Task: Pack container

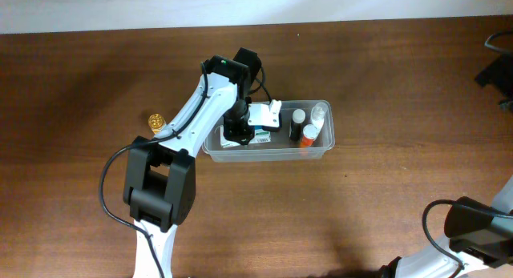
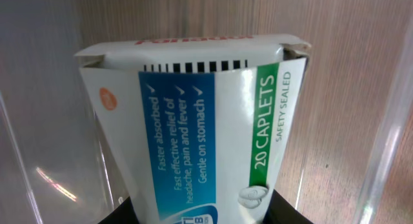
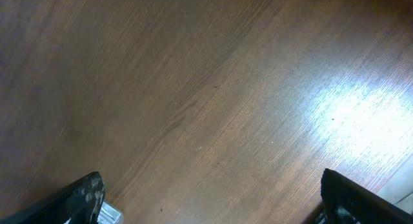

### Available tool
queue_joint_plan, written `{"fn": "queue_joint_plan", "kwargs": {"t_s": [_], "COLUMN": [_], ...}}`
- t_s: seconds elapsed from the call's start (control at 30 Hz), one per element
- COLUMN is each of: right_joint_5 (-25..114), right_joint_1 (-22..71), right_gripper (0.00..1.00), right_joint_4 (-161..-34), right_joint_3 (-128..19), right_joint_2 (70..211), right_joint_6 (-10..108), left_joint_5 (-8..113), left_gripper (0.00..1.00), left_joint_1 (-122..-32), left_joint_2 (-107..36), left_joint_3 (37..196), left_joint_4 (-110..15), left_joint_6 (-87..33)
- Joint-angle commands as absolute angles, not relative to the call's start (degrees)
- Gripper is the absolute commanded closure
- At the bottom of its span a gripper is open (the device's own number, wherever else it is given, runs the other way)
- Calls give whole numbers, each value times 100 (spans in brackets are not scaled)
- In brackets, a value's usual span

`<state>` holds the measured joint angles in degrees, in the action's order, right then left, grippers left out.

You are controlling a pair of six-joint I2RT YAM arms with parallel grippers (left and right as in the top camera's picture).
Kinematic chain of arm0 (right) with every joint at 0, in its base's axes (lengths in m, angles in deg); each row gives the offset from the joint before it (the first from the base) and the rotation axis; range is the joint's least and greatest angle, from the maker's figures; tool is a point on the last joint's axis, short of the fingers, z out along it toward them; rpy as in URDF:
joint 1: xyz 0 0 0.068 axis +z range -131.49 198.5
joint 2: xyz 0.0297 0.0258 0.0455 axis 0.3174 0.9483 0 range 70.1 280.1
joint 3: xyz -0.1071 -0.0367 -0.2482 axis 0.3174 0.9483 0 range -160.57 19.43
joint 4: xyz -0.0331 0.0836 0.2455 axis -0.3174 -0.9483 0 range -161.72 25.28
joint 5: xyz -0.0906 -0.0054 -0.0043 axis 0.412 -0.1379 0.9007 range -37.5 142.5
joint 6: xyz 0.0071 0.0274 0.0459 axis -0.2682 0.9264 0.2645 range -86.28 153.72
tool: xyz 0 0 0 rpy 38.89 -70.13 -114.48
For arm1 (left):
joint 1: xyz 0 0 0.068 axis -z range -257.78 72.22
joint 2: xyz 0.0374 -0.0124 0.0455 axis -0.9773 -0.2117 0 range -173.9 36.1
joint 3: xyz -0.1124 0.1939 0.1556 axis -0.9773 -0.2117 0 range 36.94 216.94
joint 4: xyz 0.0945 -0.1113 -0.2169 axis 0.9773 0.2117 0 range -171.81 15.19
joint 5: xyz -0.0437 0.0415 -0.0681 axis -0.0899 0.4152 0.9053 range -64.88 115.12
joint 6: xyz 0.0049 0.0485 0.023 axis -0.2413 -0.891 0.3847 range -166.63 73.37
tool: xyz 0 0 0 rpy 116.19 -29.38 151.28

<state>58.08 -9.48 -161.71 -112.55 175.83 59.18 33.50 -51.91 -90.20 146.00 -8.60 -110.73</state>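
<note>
The clear container (image 1: 327, 147) stands at the middle of the table. My left gripper (image 1: 239, 127) reaches down into its left end and is shut on a white caplet box (image 2: 200, 127) with a blue panel and a green stripe. In the left wrist view the box fills the middle of the frame, both dark fingers (image 2: 289, 211) press its sides, and the container's clear wall (image 2: 387, 153) rises on the right. From above, the box (image 1: 260, 137) shows just beside the gripper. My right gripper (image 3: 213, 201) is open over bare wood, holding nothing.
The container's right half holds a white-capped black bottle (image 1: 297, 124), an orange bottle (image 1: 309, 139) and a clear bottle (image 1: 319, 113). A small gold object (image 1: 156, 119) lies on the table left of the left arm. My dark right gripper is at the far right.
</note>
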Motion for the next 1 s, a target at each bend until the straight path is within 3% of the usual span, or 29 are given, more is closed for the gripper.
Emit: {"fn": "queue_joint_plan", "kwargs": {"t_s": [0.0, 0.97], "right_joint_5": [5878, 5878], "right_joint_1": [-964, -964], "right_gripper": [2, 2], "right_joint_4": [-16202, -16202], "right_joint_3": [-11247, -11247], "right_joint_2": [17539, 17539], "right_joint_6": [5907, 5907], "left_joint_5": [3527, 3562], "left_gripper": [61, 60], "left_joint_1": [-5200, -5200], "left_joint_2": [-9055, -9535], "left_joint_3": [14571, 14574], "left_joint_4": [-873, -943], "left_joint_6": [-11191, -11377]}}
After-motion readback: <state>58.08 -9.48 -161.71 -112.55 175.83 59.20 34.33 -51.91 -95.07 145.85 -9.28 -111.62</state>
